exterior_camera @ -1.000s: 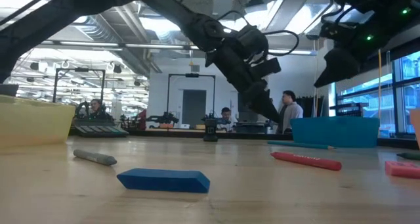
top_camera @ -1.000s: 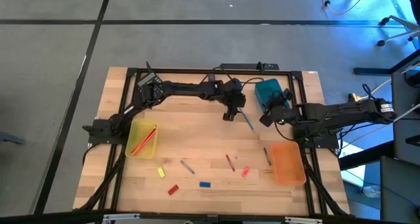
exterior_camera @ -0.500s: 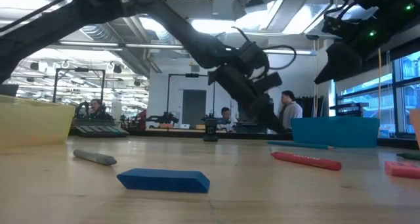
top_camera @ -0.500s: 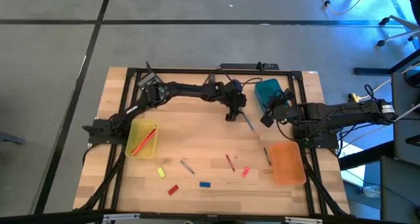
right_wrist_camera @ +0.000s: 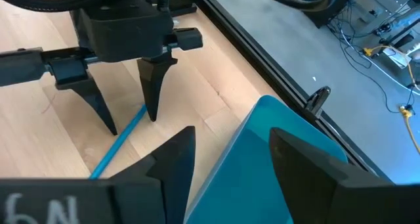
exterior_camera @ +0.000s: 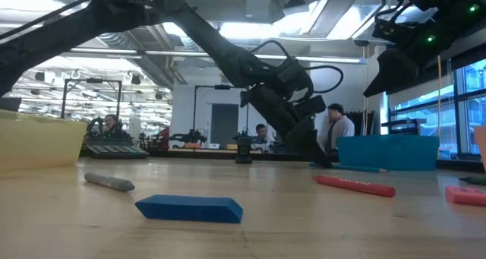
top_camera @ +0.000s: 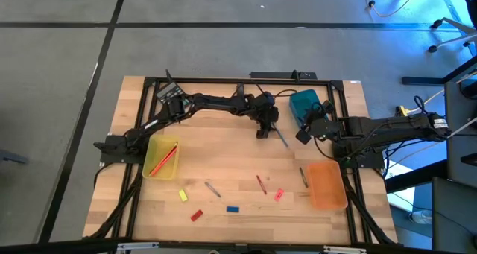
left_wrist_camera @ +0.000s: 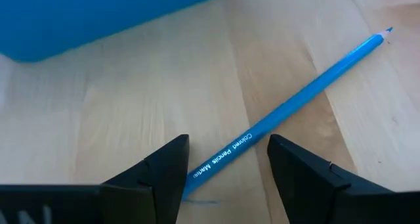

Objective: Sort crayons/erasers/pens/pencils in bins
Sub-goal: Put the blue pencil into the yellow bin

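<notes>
Blue eraser [exterior_camera: 190, 208] sits front and centre on the table, grey pen [exterior_camera: 110, 183] at its 10 o'clock. Left gripper [exterior_camera: 317, 159] is down at the tabletop by the teal bin [exterior_camera: 387, 152], fingers hard to make out, blue pencil [exterior_camera: 355, 186] nearby

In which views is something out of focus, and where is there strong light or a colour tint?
Low view: the blue eraser up front looks soft, and the bright ceiling lights behind leave the arms as dark silhouettes. High view: a blue glow tints the floor at the upper right corner. Left wrist view: the blue pencil is sharp, its print readable, while the teal bin is a soft blur.
</notes>
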Controlling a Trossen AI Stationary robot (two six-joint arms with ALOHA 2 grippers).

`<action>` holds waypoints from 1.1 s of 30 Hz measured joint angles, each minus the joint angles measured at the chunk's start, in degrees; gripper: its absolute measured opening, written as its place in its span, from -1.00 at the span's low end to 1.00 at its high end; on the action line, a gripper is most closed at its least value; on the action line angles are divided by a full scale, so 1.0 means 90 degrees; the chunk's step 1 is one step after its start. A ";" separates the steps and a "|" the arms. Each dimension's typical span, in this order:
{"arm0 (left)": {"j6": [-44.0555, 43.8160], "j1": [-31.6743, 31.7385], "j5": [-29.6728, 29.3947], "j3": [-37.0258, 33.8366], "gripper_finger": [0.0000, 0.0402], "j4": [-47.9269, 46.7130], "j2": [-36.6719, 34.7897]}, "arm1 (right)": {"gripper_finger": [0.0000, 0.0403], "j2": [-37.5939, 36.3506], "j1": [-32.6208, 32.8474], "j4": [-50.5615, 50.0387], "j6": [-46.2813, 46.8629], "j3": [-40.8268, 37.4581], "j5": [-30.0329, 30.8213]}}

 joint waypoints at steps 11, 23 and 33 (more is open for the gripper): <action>-0.0977 -0.0019 0.0093 -0.0015 0.01 -0.0388 -0.0110 | -0.02 0.0000 0.0000 -0.0053 -0.0015 0.0000 0.0005; -0.1065 -0.0222 -0.0505 -0.0002 -0.23 -0.1373 -0.0279 | -0.02 0.0002 -0.0002 -0.0109 -0.0012 0.0000 0.0009; -0.1446 -0.0312 -0.0950 -0.0012 -0.45 -0.1467 -0.0278 | -0.02 0.0002 -0.0002 -0.0109 0.0015 0.0000 0.0007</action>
